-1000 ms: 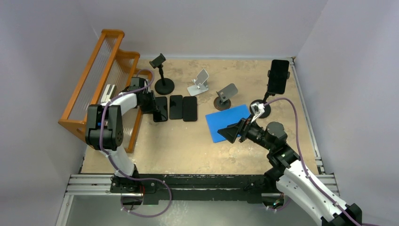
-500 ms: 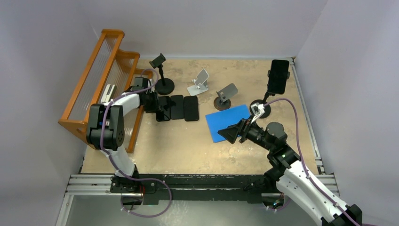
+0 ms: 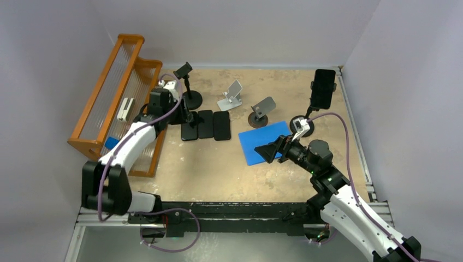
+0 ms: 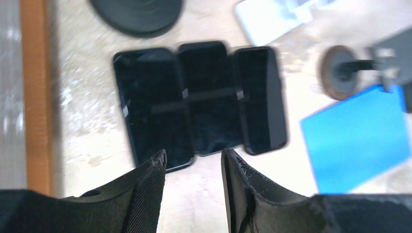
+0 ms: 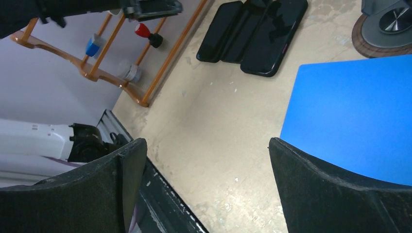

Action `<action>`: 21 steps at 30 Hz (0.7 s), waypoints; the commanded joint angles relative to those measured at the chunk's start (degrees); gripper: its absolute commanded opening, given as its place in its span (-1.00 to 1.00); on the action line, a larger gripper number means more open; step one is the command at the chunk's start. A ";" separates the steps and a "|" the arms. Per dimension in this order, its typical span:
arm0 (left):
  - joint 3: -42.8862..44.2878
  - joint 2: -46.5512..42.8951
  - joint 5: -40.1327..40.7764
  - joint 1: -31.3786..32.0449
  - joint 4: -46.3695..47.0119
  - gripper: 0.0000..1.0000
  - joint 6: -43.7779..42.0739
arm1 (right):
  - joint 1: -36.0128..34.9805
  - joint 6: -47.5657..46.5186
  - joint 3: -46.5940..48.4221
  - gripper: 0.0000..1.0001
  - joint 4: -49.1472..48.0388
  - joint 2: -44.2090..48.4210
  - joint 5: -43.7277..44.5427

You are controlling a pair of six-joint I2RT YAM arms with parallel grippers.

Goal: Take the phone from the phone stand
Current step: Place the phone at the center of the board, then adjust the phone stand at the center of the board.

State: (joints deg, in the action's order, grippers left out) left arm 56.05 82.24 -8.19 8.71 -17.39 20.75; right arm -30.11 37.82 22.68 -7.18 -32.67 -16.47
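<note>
Above three flat phones (image 4: pixel 204 97), left tool (image 4: pixel 193 158) partly open, empty; right tool (image 5: pixel 206 145) wide over blue mat (image 5: pixel 350 111).

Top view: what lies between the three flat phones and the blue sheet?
Only bare tabletop separates the phones from the blue sheet; top and left wrist views show it.
</note>
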 commanded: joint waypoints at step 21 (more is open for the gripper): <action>-12.51 -32.74 -19.00 9.37 26.09 0.00 -1.94 | -5.01 -8.29 12.00 0.79 -4.67 -10.17 18.68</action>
State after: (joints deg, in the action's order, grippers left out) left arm 44.91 53.36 -24.12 17.41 1.91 18.96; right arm -32.08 32.42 30.11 -7.33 -39.99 -6.44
